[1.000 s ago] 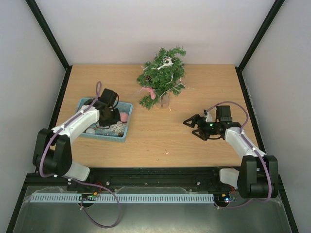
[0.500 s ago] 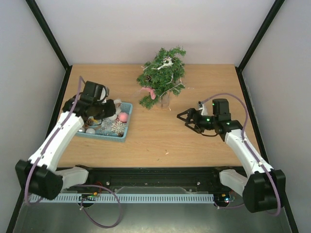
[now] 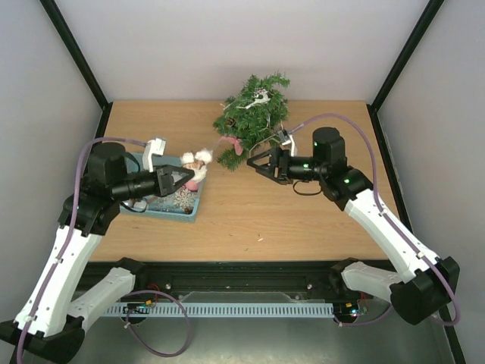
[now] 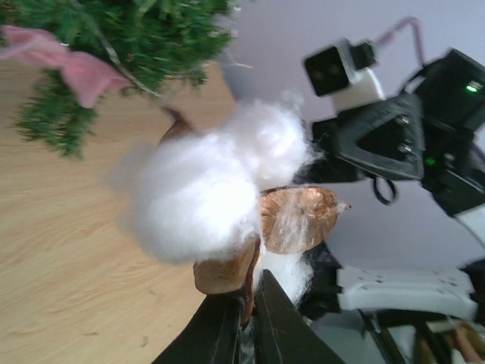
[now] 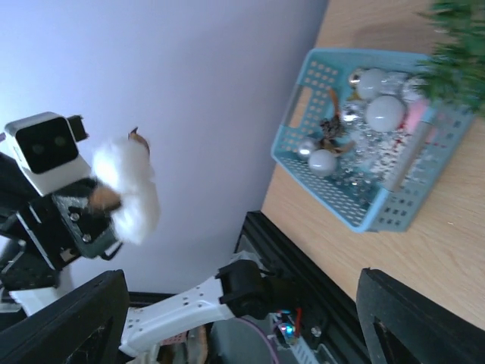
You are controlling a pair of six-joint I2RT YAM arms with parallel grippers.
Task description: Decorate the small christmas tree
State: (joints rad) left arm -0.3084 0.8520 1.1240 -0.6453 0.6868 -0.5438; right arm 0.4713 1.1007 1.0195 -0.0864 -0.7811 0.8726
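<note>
Top external view: over the last second your left arm has risen out of the teal basket (image 3: 195,203) and your right arm has reached forward from mid-table. The left gripper (image 3: 182,177) and right gripper (image 3: 256,162) now face each other just in front of the small christmas tree (image 3: 254,117). The tree stands at the back centre of the wooden table (image 3: 303,220) and already bears a pink ribbon (image 3: 233,144). Picking appears complete; hanging, or a handover, looks like the step in hand. Left wrist view: your fingers (image 4: 220,337) are pressed together on a scale of the cotton-tufted pine-cone ornament (image 4: 204,189), held aloft near the tree's lower branches. Right wrist view: your fingers (image 5: 68,322) stand spread wide, with nothing between them and touching nothing. The basket of baubles (image 5: 385,112) lies on the table beyond.
</note>
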